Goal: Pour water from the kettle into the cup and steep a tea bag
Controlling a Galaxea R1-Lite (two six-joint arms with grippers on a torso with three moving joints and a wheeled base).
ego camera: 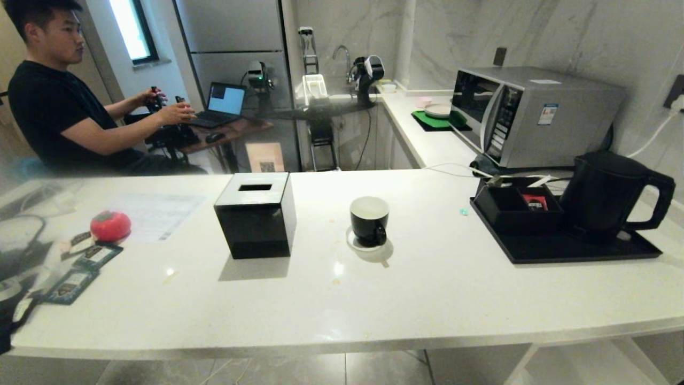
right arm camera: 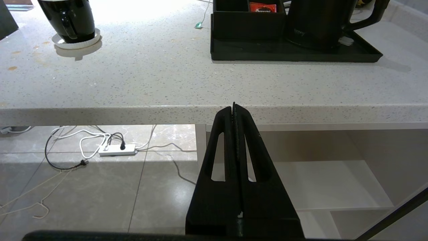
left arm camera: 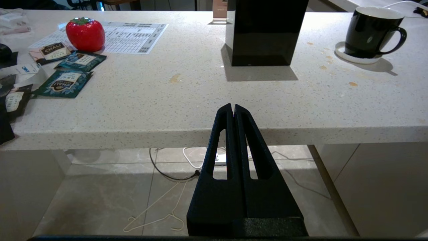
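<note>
From my station I see the kettle [ego camera: 604,195] standing upright on the black tray [ego camera: 566,248] at the right end of the white counter [ego camera: 427,289], handle turned right, just beside a black organiser box [ego camera: 507,206] holding a small red packet [ego camera: 535,201]; the cup [ego camera: 369,220] sits on a white coaster [ego camera: 355,241] near the counter's middle, well apart from the kettle, with the black tissue box [ego camera: 256,214] to its left. A tiny green tag [ego camera: 463,212] lies on the counter between cup and tray; I cannot make out the bag itself. My left gripper [left arm camera: 233,107] and right gripper [right arm camera: 233,107] both hang off the counter's near edge, fingers pressed together on nothing.
</note>
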